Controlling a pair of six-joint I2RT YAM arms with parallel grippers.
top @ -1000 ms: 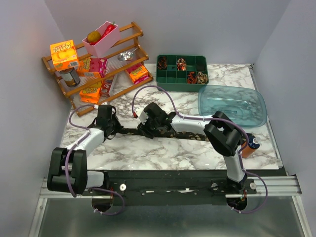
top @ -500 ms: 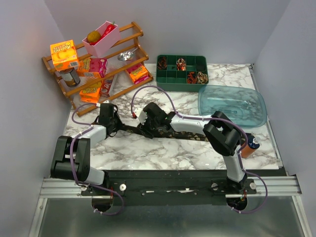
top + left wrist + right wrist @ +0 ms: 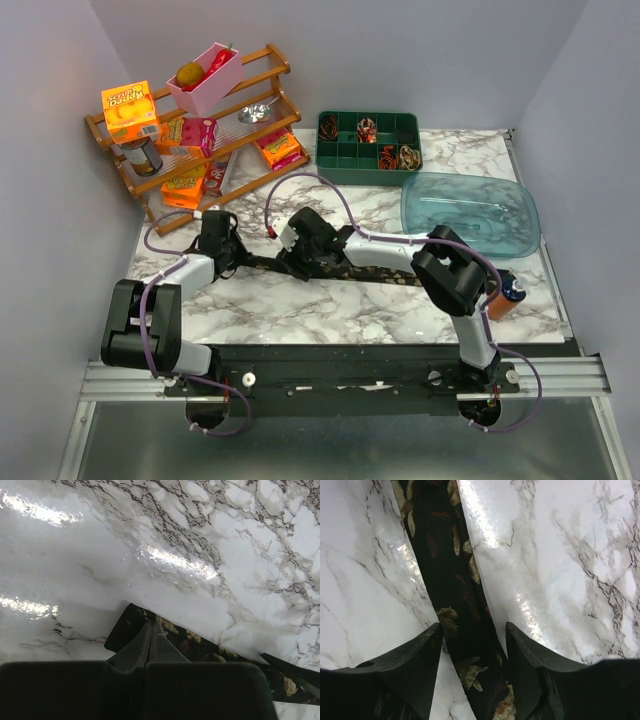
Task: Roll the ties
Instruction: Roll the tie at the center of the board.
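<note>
Fabric, dark with tan leaves: the tie [image 3: 385, 276] lies long and flat across the middle of the glossy marble table [image 3: 330, 312]. The left claw [image 3: 151, 627] is pinched tight on its end; the right claw [image 3: 472, 626] straddles it, fingers apart.

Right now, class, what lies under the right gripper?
The dark patterned tie lies flat on the marble table and runs between the open fingers of the right gripper. The stretch that continues beneath the gripper body is covered.
</note>
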